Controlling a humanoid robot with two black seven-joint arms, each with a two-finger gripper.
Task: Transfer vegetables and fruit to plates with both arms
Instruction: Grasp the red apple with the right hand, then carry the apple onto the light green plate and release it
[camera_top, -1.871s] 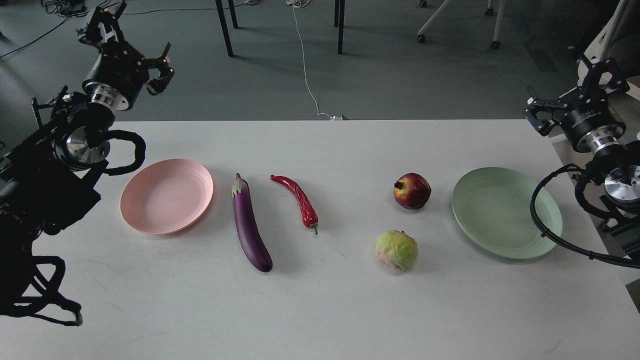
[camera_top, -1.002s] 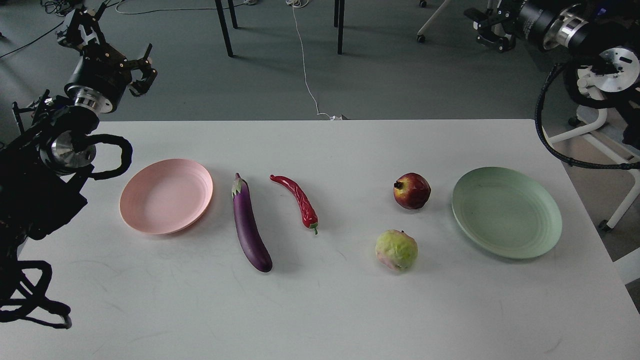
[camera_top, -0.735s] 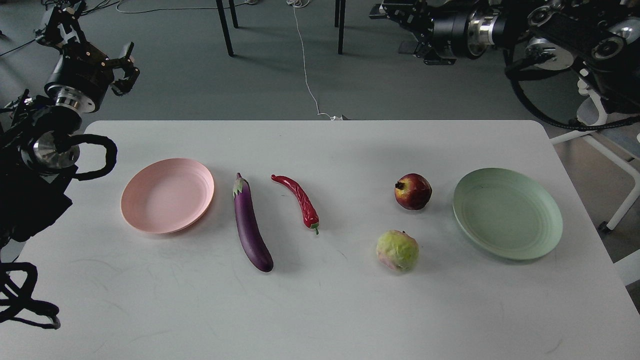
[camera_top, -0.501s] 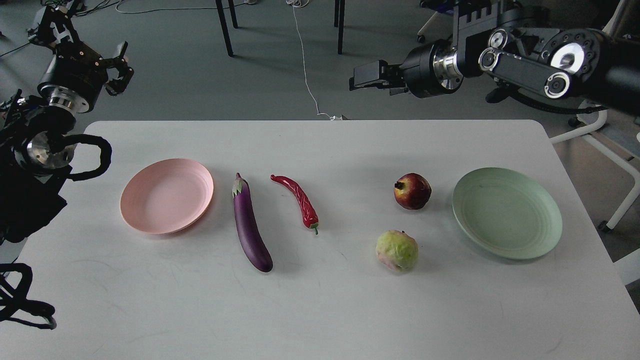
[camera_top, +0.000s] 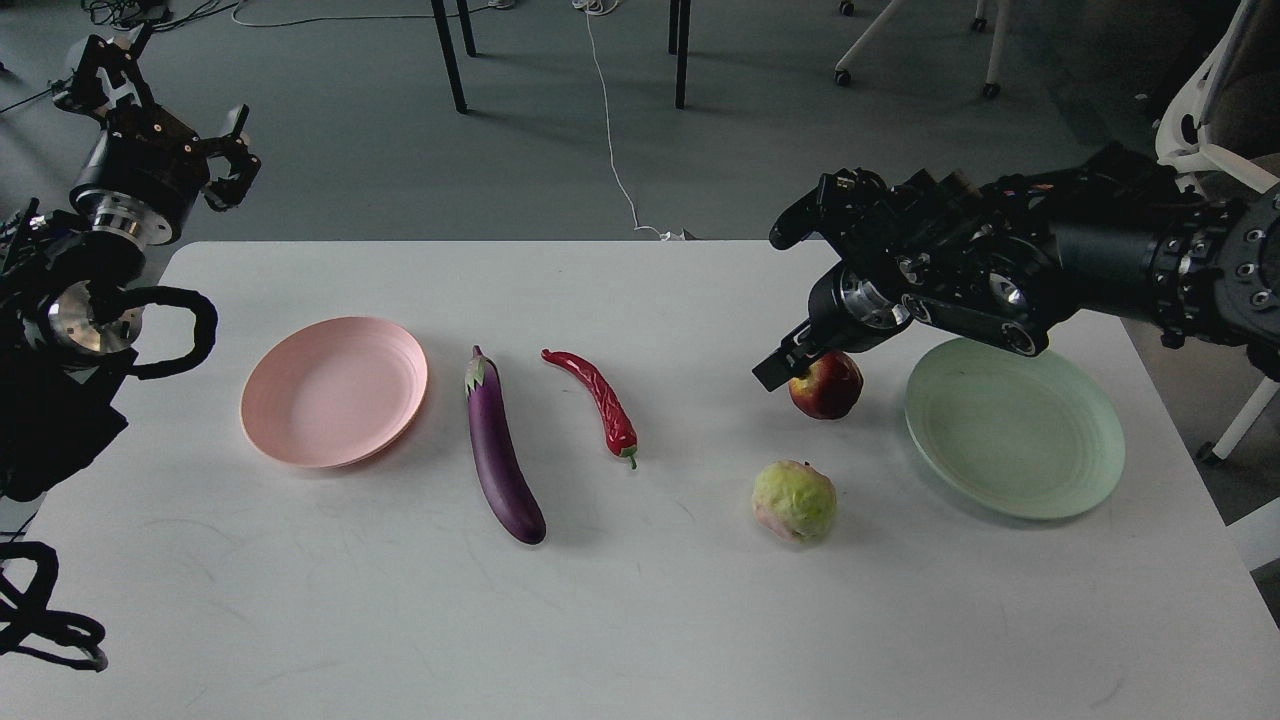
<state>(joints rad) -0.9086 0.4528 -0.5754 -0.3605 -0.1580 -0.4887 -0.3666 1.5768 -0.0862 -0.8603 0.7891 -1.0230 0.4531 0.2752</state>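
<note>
You have nothing plated yet: on the surface (camera_top: 640, 620) the pink plate (camera_top: 300, 420) and green plate (camera_top: 1040, 470) sit bare, eggplant (camera_top: 503, 460), chili (camera_top: 600, 398), green fruit (camera_top: 795, 500) and red fruit (camera_top: 832, 388) between them. Right pincer (camera_top: 785, 362) hangs at the red fruit (grip unreadable); left pincer (camera_top: 160, 90), spread, waits far off. Nothing blocks you.

Even, diffuse light, moderately bright. The matte white worktop (camera_top: 640, 600) shows no glare. Soft, faint shadows lie just right of the long glossy dark-purple eggplant (camera_top: 503, 455), which carries a thin highlight. Focus sharp throughout; the black arms show clear silver flanges, bolts and joints.
</note>
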